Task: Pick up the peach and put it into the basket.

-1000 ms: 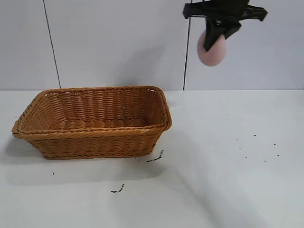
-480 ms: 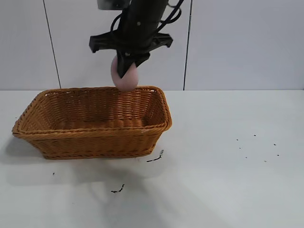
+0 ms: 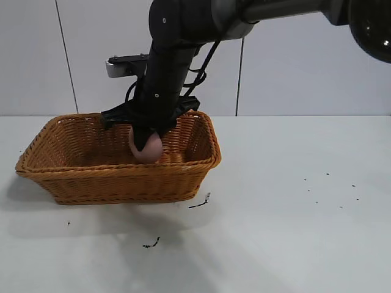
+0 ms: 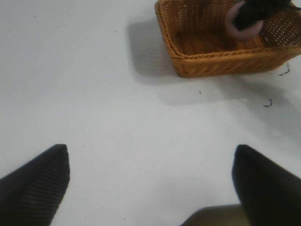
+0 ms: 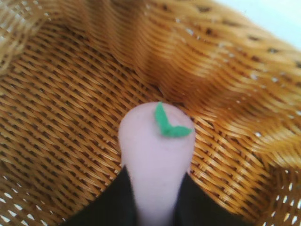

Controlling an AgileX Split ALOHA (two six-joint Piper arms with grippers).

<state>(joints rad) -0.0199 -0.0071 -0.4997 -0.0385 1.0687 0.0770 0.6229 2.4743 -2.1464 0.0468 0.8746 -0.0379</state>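
Sitting low inside basket (image 3: 116,165), toward its right end: peach (image 3: 146,146), pale pink, matte, green leaf (image 5: 167,123) on its tip in right wrist view. Flanked by two black fingers (image 5: 115,200) of right pincer (image 3: 147,141), one on each side, pressed against its flanks; gripping peach, as far as frames show. Hanging just above woven floor or touching it, cannot tell which. Reaching down over back rim from upper right of exterior view: black right arm, pincer inside basket.

Orange-brown wicker, rectangular, flared walls, braided rim, resting on white surface (image 3: 293,232) left of centre in exterior view. Casting soft shadow on surface at left end and in front.

Scattered on surface: small dark scrap (image 3: 200,202) just off basket's front right corner, another dark scrap (image 3: 151,244) nearer front edge, fine dark specks (image 3: 333,189) well apart on right side. Otherwise plain, matte white.

Behind surface: pale grey wall panels (image 3: 305,67), joined by thin dark vertical seams, one at left behind basket, one near centre partly hidden by arm.

Parked well away from basket, over bare surface: left pincer (image 4: 150,183), its two dark fingertips spread wide apart at edges of left wrist view, holding nothing.
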